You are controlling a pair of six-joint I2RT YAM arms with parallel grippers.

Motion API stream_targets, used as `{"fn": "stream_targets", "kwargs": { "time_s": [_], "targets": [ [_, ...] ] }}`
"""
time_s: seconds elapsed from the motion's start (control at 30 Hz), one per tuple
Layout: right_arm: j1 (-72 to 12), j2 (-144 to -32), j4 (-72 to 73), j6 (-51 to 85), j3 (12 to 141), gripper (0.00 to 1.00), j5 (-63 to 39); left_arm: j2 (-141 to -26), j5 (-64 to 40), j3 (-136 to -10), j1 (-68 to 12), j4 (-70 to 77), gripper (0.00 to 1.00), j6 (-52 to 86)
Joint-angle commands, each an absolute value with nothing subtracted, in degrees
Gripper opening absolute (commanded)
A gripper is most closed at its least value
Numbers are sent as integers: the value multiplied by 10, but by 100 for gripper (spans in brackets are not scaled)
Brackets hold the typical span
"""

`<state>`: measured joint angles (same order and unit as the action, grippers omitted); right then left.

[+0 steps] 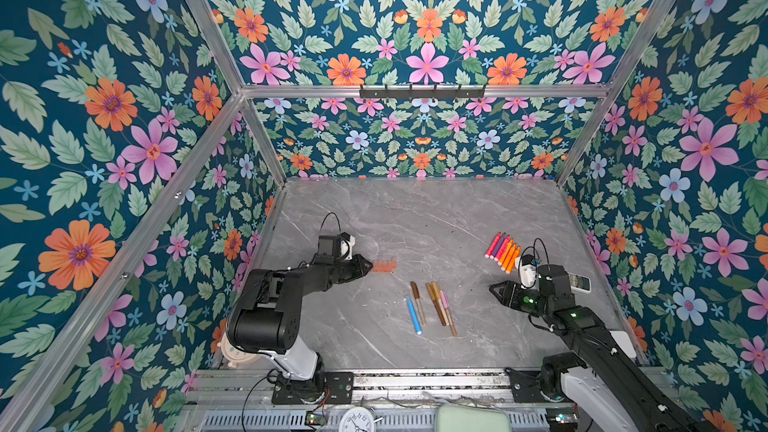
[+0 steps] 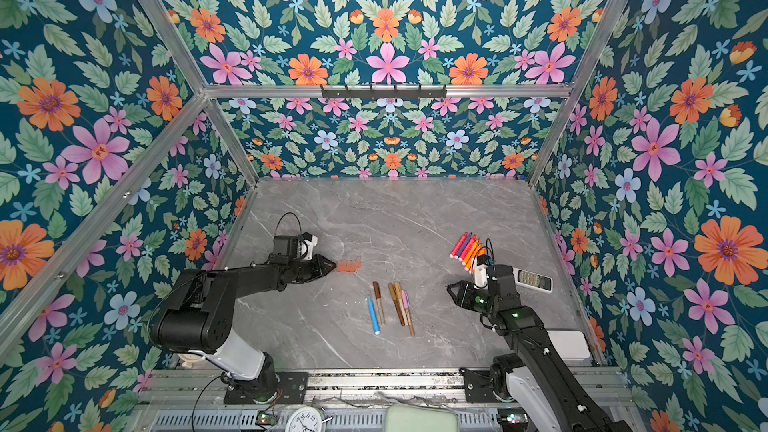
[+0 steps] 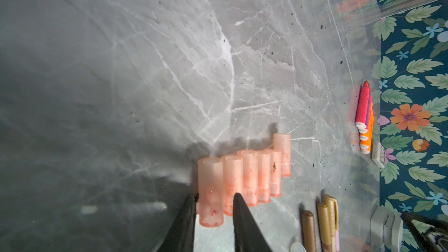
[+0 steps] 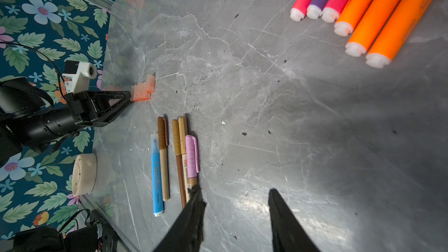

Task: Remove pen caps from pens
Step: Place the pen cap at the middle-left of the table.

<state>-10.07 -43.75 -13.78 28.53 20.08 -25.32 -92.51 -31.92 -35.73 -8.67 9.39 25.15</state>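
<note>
Grey marble surface (image 1: 457,218), floral walls all round. Left fingers (image 3: 244,226) sit narrowly apart either side of the end one of six translucent orange-red plastic caps (image 3: 249,175) in a row, not pinching it as far as I can see. Five slim capped felt-tip pens (image 4: 181,141) lie parallel mid-surface, long axes running away from the robot. Right fingers (image 4: 189,224), part open and empty, are off to their right, and neither arm's clearly closer. Six uncapped pens (image 4: 378,15) sit beside the right arm
</note>
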Motion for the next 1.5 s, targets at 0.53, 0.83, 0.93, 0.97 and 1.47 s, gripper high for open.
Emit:
{"fn": "stream_targets", "kwargs": {
  "time_s": [0.53,0.83,0.93,0.97,1.47],
  "targets": [
    [-101,-438,-125,281,199,44,-261,-880,-269,-329,-87,73,29,250],
    [-101,-439,-124,281,199,44,-263,-860,-266,-314,-86,94,7,257],
    [-102,-440,-124,281,199,44,-263,-869,-255,-321,-86,86,4,258],
    [-102,-440,-123,281,200,44,-264,-875,-253,-324,-85,85,4,257],
    [-102,-441,-122,281,200,44,-264,-933,-255,-353,-85,74,5,256]
  ]
}}
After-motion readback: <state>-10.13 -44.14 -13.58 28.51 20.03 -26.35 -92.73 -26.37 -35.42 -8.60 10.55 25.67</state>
